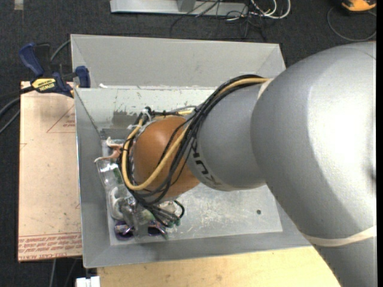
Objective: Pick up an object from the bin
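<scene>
Gripper (134,211) was down over small-item heap (111,176), lower-left corner of bin (239,220) | grip state: could not tell | nothing visibly lifted; pick undone

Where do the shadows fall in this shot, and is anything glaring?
In the camera view, the arm and its orange cover shade the bin floor beneath them. The heap of small things sits partly in that shade. The bare floor at lower right is evenly lit, with no strong glare.
</scene>
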### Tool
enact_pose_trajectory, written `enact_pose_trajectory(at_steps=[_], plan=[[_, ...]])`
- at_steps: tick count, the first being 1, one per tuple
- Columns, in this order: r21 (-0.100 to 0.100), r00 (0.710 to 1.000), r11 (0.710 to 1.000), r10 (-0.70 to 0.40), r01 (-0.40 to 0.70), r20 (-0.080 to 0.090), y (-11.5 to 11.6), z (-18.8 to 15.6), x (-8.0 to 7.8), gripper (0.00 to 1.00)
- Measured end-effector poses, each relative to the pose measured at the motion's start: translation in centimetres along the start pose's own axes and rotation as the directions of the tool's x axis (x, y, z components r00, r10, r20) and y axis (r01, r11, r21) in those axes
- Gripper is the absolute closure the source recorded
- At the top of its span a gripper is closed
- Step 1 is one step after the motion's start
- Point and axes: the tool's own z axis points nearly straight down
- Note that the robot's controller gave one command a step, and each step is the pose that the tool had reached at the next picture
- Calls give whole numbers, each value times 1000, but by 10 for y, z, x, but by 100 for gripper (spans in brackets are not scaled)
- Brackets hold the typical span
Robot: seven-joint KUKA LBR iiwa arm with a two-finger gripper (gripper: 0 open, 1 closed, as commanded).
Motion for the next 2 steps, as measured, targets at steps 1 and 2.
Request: enact_pose_trajectory(at_steps=[1, 2], plan=[[0, 1000, 1000, 1, -1, 0, 0, 0, 0, 100], [-1, 998, 998, 60, -60, 2, 4, -165, -4, 100]])
